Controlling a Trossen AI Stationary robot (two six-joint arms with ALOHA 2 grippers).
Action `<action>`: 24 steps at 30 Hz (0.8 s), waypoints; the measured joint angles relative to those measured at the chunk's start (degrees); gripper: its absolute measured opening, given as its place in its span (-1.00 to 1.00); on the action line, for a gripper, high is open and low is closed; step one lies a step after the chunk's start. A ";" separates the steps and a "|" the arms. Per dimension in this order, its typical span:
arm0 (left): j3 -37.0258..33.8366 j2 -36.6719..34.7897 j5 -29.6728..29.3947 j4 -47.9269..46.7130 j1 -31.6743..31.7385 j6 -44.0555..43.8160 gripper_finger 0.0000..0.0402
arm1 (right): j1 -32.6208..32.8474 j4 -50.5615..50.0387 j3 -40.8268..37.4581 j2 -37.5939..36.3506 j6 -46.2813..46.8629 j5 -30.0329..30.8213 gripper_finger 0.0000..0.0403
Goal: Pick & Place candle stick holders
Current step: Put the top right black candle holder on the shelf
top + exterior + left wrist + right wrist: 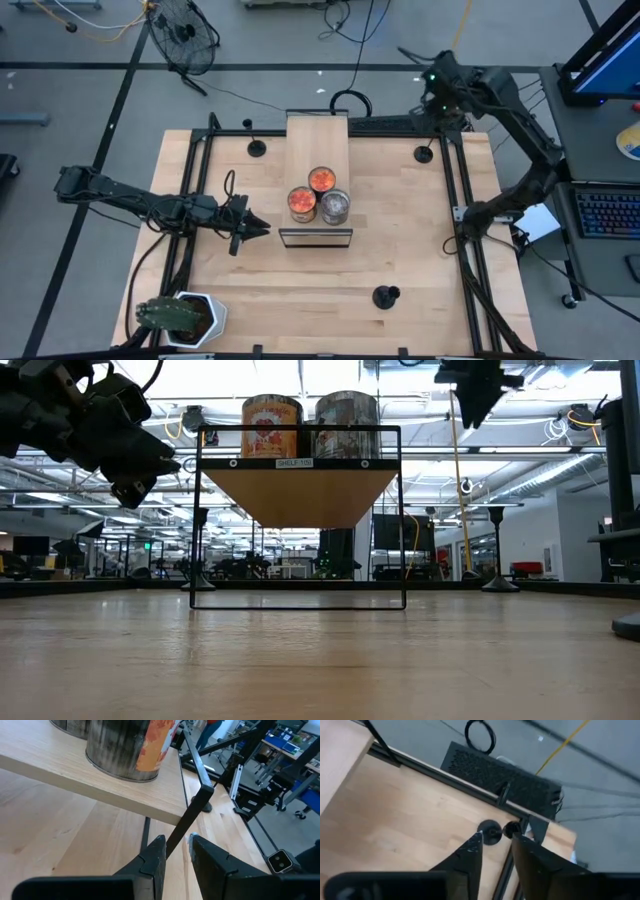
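Note:
Three small black candle stick holders stand on their disc bases on the wooden table: one at the far left (pixel 257 148) (pixel 198 550), one at the far right (pixel 424 153) (pixel 497 550), one at the near right (pixel 385 296). My left gripper (pixel 262 228) (pixel 176 851) hovers just left of the shelf's near left corner, fingers a little apart, empty. The shelf's black frame bar (pixel 196 810) shows beyond its fingertips. My right gripper (pixel 436 100) (pixel 496 842) hangs high over the far right corner, fingers a little apart, empty, above the far right holder (pixel 490 831).
A small shelf (pixel 317 140) with a wooden top and a black wire frame stands mid-table, carrying three round jars (pixel 319 196). A potted plant (pixel 185 318) sits at the near left corner. Black rails (pixel 452 200) run along the table's sides.

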 joint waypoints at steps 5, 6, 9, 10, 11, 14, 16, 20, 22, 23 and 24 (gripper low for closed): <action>0.00 0.00 -0.02 0.00 0.00 0.00 -0.54 | -4.28 0.11 -1.27 -0.09 -0.08 -1.16 -0.34; 0.00 0.00 -0.02 0.00 0.00 0.02 -0.54 | -4.93 0.16 -2.16 -0.08 0.19 -1.27 -0.31; 0.00 0.00 -0.02 0.00 0.00 -0.23 -0.54 | -6.94 1.10 -6.19 0.01 0.49 -2.26 -0.25; 0.00 0.00 -0.02 0.00 0.00 -0.55 -0.54 | -7.48 2.12 -7.93 -0.01 0.81 -2.26 -0.23; 0.00 0.00 -0.03 0.01 0.00 -1.00 -0.54 | -8.03 3.44 -9.73 -0.03 0.94 -2.27 -0.21; 0.00 0.00 -0.04 0.00 0.00 -1.74 -0.54 | -10.45 8.01 -14.72 0.08 1.05 -2.33 -0.17; 0.00 0.00 -0.04 0.00 0.00 -1.49 -0.54 | -12.27 10.92 -17.34 0.05 1.45 -2.36 -0.15; 0.00 0.00 -0.06 0.00 0.00 -2.56 -0.54 | -15.97 15.29 -21.38 0.04 3.02 -3.37 -0.14; 0.00 0.00 -0.07 0.00 0.00 -3.50 -0.54 | -17.75 17.38 -23.02 0.00 3.17 -5.53 -0.15; 0.00 0.00 -0.05 0.01 0.00 -3.97 -0.54 | -18.56 18.68 -23.82 -0.01 3.38 -6.47 -0.16; 0.00 0.00 -0.05 0.00 0.00 -4.34 -0.54 | -19.32 19.94 -24.64 -0.01 3.72 -6.89 -0.16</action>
